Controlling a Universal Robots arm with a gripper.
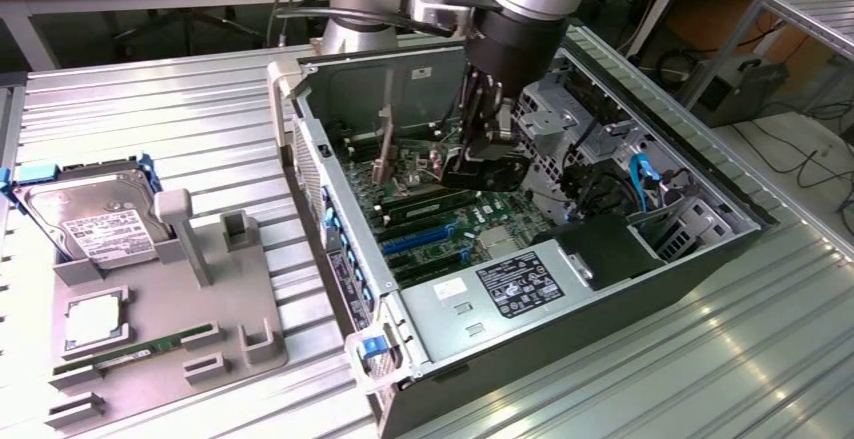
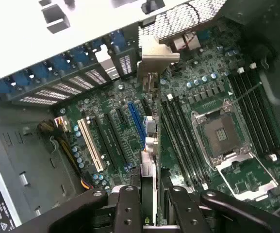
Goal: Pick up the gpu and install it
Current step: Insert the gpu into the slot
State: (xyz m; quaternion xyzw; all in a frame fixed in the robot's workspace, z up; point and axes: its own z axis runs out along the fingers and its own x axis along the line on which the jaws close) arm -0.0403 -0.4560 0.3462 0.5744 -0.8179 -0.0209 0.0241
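Holding the gpu [image 2: 149, 160] edge-on, the pincer [image 2: 152, 201] is closed on it so its bottom edge faces the slots [image 2: 137, 121] beneath.

Open PC case [image 1: 350, 89] w/ mobo [image 1: 447, 231]; HDD [image 1: 91, 221] & RAM stick [image 1: 134, 350] on grey tray [image 1: 230, 311].

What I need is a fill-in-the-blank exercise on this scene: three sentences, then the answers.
1. The gripper holds the gpu over the green ____ inside the computer case.
2. The hard drive lies to the exterior view's ____ of the case.
3. The CPU socket stands ____.
Missing words: motherboard; left; empty.
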